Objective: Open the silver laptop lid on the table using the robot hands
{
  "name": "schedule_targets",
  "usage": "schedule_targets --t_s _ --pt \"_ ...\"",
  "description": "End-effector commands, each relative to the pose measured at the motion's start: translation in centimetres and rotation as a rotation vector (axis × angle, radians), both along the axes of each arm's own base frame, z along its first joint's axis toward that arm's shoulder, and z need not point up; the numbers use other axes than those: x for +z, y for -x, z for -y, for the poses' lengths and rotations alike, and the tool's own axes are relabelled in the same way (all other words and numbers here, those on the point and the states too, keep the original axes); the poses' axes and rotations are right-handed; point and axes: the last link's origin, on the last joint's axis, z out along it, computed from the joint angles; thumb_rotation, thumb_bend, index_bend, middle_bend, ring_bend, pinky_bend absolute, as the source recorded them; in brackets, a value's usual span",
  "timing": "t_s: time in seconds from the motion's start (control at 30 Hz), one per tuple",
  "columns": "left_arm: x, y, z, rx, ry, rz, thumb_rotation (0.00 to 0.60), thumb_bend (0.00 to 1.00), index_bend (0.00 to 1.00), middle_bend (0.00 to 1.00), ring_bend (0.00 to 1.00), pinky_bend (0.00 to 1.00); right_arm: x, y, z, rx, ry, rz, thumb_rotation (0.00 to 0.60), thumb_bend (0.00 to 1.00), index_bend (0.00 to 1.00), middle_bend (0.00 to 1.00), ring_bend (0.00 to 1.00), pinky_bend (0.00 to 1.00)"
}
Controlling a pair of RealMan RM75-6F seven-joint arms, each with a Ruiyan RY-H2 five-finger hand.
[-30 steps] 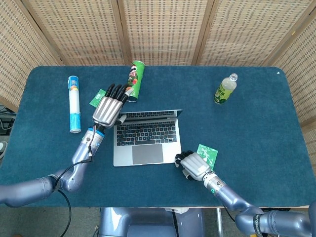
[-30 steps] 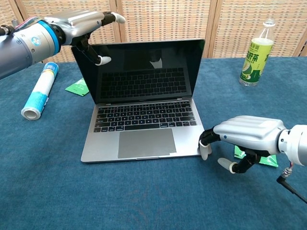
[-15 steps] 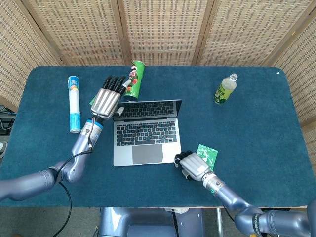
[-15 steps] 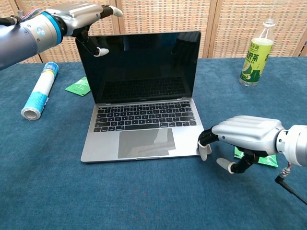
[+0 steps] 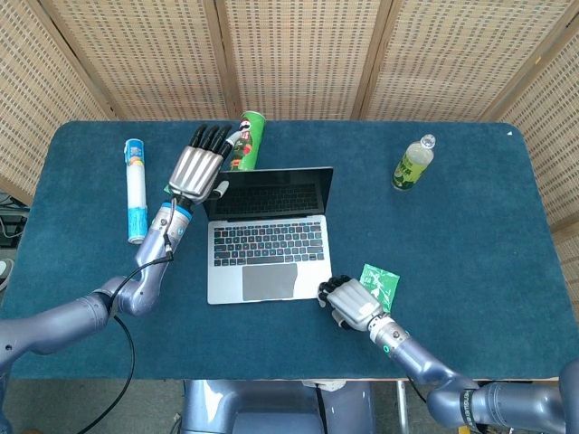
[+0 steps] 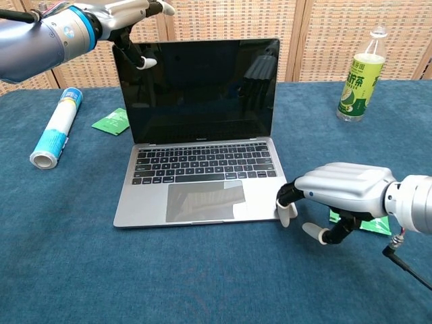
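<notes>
Silver laptop [image 6: 196,179] sits mid-table [image 5: 452,235] with its dark-screened lid [image 6: 199,91] upright. The left robot hand [image 5: 194,172] has its thumb at the lid's top left corner, other fingers spread; the right robot hand [image 6: 341,196], fingers curled, touches the base's front right corner.

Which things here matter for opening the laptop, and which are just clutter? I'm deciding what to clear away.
Job:
laptop, lid up
left hand at the lid's top corner
right hand at the base's front corner

Lying about:
green can
blue tube
bottle
green packet by the tube
green packet by the right hand
</notes>
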Motion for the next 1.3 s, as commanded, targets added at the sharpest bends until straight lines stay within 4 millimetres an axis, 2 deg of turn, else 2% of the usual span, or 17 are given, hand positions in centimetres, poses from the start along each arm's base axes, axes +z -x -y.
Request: schedule_targets --t_s 0.03,0.2,0.4,0.57,0.67,0.7,0.77,0.87,0.93,1.07,1.13,1.2,1.3 --pt "0.2 0.0 0.2 -0.002 0.001 0.001 0.6 0.34 0.0 0.0 0.0 0.0 0.2 0.0 0.0 -0.001 0.006 0.003 0.6 0.72 0.41 0.39 0.23 0.28" --pt "0.8 0.0 1.0 -0.021 0.006 0.003 0.6 0.34 0.0 0.0 0.0 0.0 1.0 -0.6 0.0 0.009 0.04 0.04 0.6 0.71 0.41 0.39 0.23 0.28" --pt "1.4 0.4 2.7 -0.047 0.025 0.017 0.6 0.34 0.0 0.0 0.0 0.0 3.1 -2.1 0.2 0.031 0.095 0.138 0.6 0.69 0.41 0.39 0.23 0.28" --pt "3.0 0.2 4.4 -0.094 0.025 0.091 0.6 0.34 0.0 0.0 0.0 0.0 6.1 -3.0 0.3 0.053 0.154 0.226 0.6 0.69 0.41 0.39 0.23 0.28" --pt "4.5 0.2 5.5 -0.13 0.008 0.125 0.6 0.34 0.0 0.0 0.0 0.0 8.3 -2.8 0.4 0.068 0.203 0.254 0.6 0.68 0.41 0.39 0.23 0.28" --pt "5.5 0.3 6.0 -0.148 -0.012 0.136 0.6 0.34 0.0 0.0 0.0 0.0 9.7 -2.3 0.6 0.072 0.246 0.262 0.6 0.68 0.41 0.39 0.23 0.28" --pt "6.9 0.8 7.1 -0.161 -0.029 0.143 0.6 0.29 0.0 0.0 0.0 0.0 11.6 -1.3 0.6 0.078 0.287 0.274 0.6 0.68 0.41 0.39 0.23 0.28" --pt "8.3 1.5 8.0 -0.161 -0.057 0.145 0.6 0.08 0.0 0.0 0.0 0.0 13.5 0.0 0.7 0.074 0.334 0.283 0.6 0.67 0.41 0.39 0.23 0.28" --pt "9.3 2.6 9.1 -0.145 -0.078 0.147 0.6 0.01 0.0 0.0 0.0 0.0 15.2 1.4 0.6 0.066 0.38 0.294 0.6 0.67 0.41 0.39 0.23 0.28" --pt "10.9 6.6 12.1 -0.077 -0.114 0.146 0.6 0.0 0.0 0.0 0.0 0.0 18.6 5.1 -0.1 0.047 0.495 0.334 0.6 0.67 0.41 0.39 0.23 0.28" --pt "11.2 8.3 13.4 -0.041 -0.119 0.149 0.6 0.0 0.0 0.0 0.0 0.0 19.5 6.7 -0.6 0.041 0.54 0.348 0.6 0.66 0.41 0.38 0.23 0.26" --pt "11.6 10.8 15.6 0.01 -0.122 0.162 0.6 0.0 0.0 0.0 0.0 0.0 20.4 8.7 -1.5 0.03 0.613 0.371 0.6 0.58 0.39 0.36 0.21 0.2" --pt "11.5 15.9 20.5 0.138 -0.125 0.173 0.6 0.0 0.0 0.0 0.0 0.0 21.6 12.1 -4.1 -0.006 0.72 0.373 0.6 0.3 0.31 0.25 0.1 0.04"
